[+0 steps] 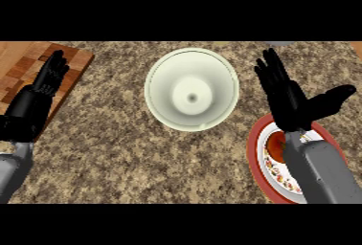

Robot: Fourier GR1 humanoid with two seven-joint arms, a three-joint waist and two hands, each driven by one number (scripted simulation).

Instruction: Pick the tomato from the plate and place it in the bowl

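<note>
We've got our right hand [293,103] spread flat above the plate [256,143], tomato [277,145] untouched on it, bowl [191,89] beside; left hand [46,76] resting relaxed over the board [21,60].

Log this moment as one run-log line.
right hand: open above red-rimmed plate | red tomato: on plate | pale round bowl: empty | left hand: open, resting

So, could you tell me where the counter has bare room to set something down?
The widest free patch is the granite in front of the bowl, between the left hand and the red-rimmed plate. A narrower strip lies between the cutting board and the bowl. It is crowded at right, where the right hand hangs above the plate and tomato.
</note>
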